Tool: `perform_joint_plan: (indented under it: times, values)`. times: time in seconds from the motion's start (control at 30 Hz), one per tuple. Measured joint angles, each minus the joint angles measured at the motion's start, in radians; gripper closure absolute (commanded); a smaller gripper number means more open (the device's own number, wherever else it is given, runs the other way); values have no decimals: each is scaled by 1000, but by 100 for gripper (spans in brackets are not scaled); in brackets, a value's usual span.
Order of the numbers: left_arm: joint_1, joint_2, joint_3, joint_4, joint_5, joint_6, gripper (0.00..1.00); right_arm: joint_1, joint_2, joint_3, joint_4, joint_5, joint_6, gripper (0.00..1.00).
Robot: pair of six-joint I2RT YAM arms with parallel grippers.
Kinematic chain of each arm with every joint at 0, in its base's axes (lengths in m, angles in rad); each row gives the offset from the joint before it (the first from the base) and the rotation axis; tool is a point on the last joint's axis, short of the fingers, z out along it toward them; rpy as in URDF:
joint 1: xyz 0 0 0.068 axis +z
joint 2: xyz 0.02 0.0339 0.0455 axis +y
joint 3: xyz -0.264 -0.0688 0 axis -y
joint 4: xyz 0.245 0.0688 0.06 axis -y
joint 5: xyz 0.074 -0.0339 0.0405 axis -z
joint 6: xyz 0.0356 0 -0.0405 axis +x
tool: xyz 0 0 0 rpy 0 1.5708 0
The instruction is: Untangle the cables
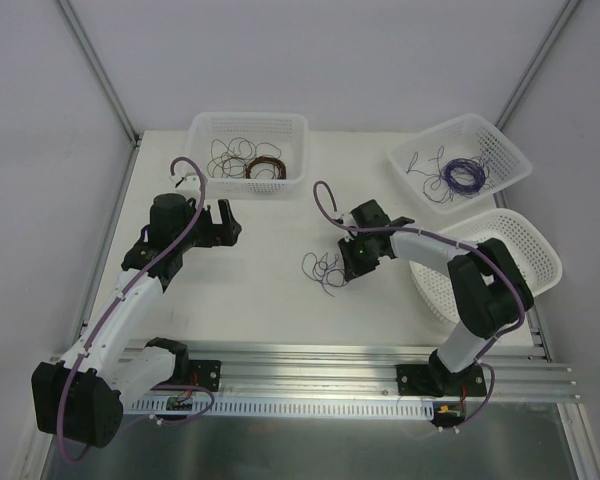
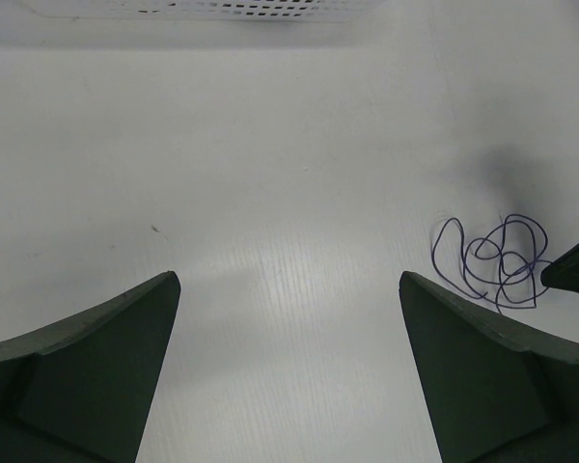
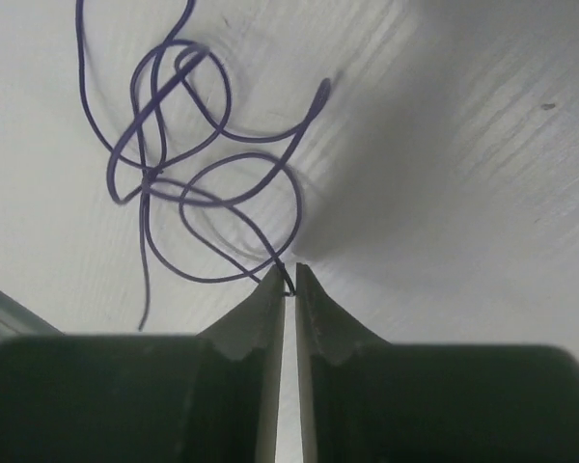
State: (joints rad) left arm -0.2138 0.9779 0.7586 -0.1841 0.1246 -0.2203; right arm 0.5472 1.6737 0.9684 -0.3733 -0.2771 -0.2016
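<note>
The cables (image 1: 325,268) are a small loose clump of hair-thin purple and dark wire lying on the white table near its middle. My right gripper (image 1: 350,266) sits at the clump's right edge, low on the table. In the right wrist view its jaws (image 3: 289,275) are shut on a strand at the clump's near end, and the loops (image 3: 188,164) spread ahead and to the left. My left gripper (image 1: 230,220) is open and empty, left of the clump and apart from it. In the left wrist view (image 2: 289,280) the clump (image 2: 497,260) lies ahead to the right.
A white basket (image 1: 246,116) at the back left holds dark and red-brown wire coils. A white basket (image 1: 430,135) at the back right holds a purple coil. A third white basket (image 1: 525,235) stands on the right, by the right arm. A metal rail (image 1: 330,360) runs along the near edge.
</note>
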Motion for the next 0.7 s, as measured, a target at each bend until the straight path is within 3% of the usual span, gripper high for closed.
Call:
perform_joint_plan:
  times: [0.07,0.3,0.7]
  values:
    - [0,2,0,0,0,0,1,8,-2,6,-8,2,-9,98]
    - [0,4,0,0,2,0,1,40,-137,95,-161,65,-54,99]
    - [0,4,0,0,7,0,1,77,-417,562,-417,196,-123,99]
